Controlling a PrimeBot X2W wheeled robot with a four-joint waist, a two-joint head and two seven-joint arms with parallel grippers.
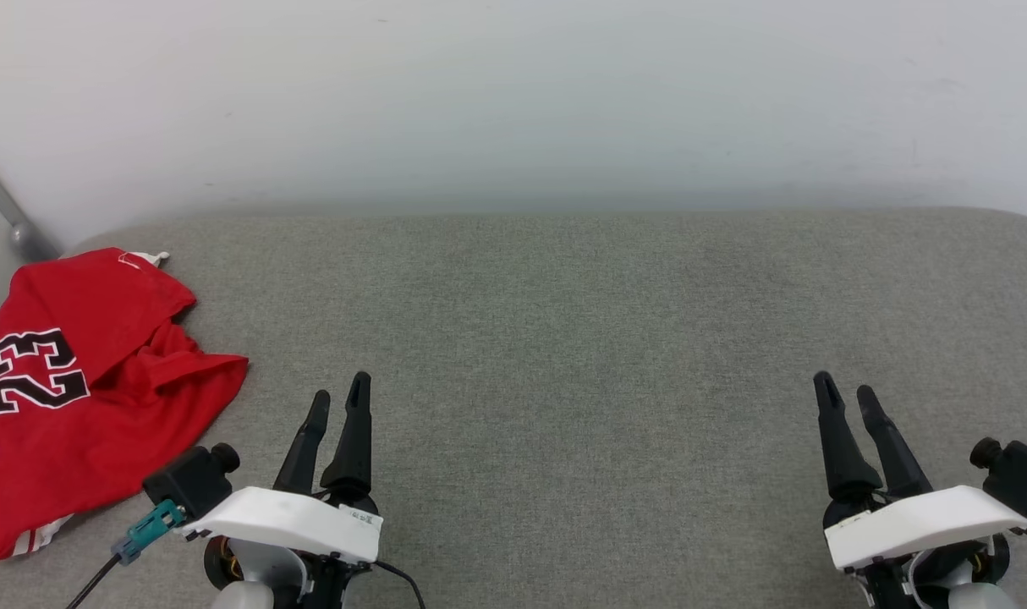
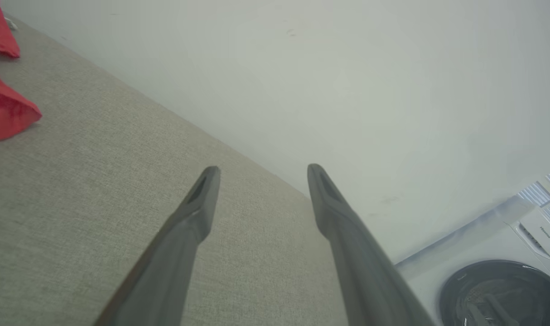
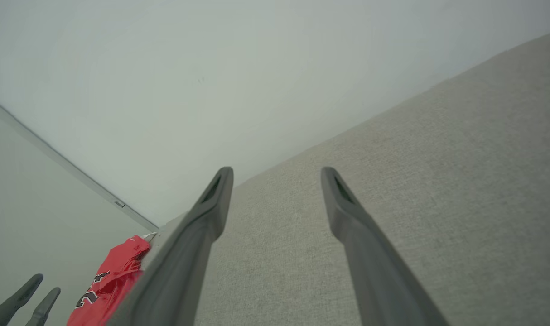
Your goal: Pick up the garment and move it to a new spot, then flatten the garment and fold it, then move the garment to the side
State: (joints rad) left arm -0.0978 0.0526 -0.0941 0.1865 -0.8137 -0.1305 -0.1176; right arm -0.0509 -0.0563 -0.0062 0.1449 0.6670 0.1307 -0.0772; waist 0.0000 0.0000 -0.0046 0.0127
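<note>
There is one garment (image 1: 90, 406): a red jersey-style T-shirt of soft cloth, with the number 23 in black figures outlined in white. It lies crumpled and partly folded over itself at the far left of the grey woven fabric surface (image 1: 564, 355), close to the rear corner, and the left edge of the head view cuts it. A little red-white striped trim shows at its near edge and a bit of white at its far corner.

There are two grippers, each with two long dark fingers. The left gripper (image 1: 340, 389) is near the garment's right edge but not touching it. Its fingers are spread wide and hold nothing. The right gripper (image 1: 843, 386) is well apart, over the right side of the surface, also spread wide and empty.

One pale wall (image 1: 513, 101) stands behind. One white washing machine (image 2: 506, 253) with a round dark door shows in the left wrist view.
</note>
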